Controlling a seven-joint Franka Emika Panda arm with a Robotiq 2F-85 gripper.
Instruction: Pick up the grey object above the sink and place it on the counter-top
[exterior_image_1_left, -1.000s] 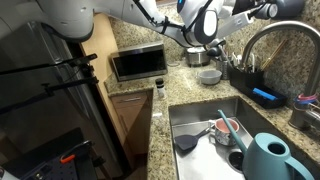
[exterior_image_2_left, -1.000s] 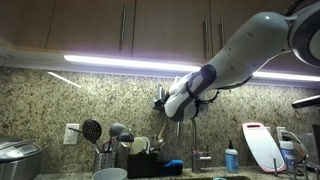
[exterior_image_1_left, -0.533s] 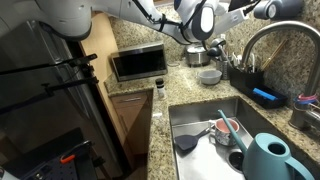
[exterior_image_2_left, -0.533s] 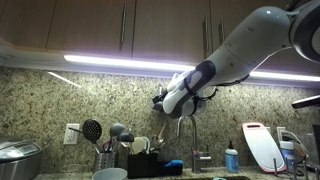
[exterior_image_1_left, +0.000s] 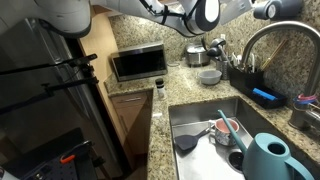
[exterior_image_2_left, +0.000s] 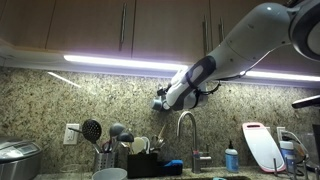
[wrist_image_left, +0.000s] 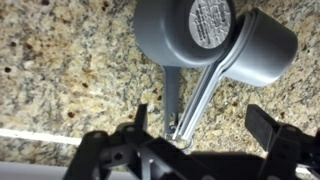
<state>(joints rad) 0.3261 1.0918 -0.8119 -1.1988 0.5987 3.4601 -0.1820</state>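
Note:
In the wrist view the grey object is a set of grey measuring cups (wrist_image_left: 195, 30) that hangs by its handles from a small hook on the speckled granite backsplash. My gripper (wrist_image_left: 200, 125) is open, its two black fingers on either side of the handle ends, close to the wall. In an exterior view my gripper (exterior_image_2_left: 160, 100) is raised against the backsplash above the chrome faucet (exterior_image_2_left: 185, 125). The steel sink (exterior_image_1_left: 205, 125) and the granite counter-top (exterior_image_1_left: 190, 88) lie below.
A pale bowl (exterior_image_1_left: 209, 76), a toaster oven (exterior_image_1_left: 138, 63) and a utensil rack (exterior_image_1_left: 240, 70) stand on the counter. The sink holds dishes and a teal watering can (exterior_image_1_left: 265, 160). Upper cabinets (exterior_image_2_left: 120, 25) hang above the arm.
My arm has risen and moved in toward the backsplash, bringing the gripper up above the faucet to the hanging cups. The gripper stays open.

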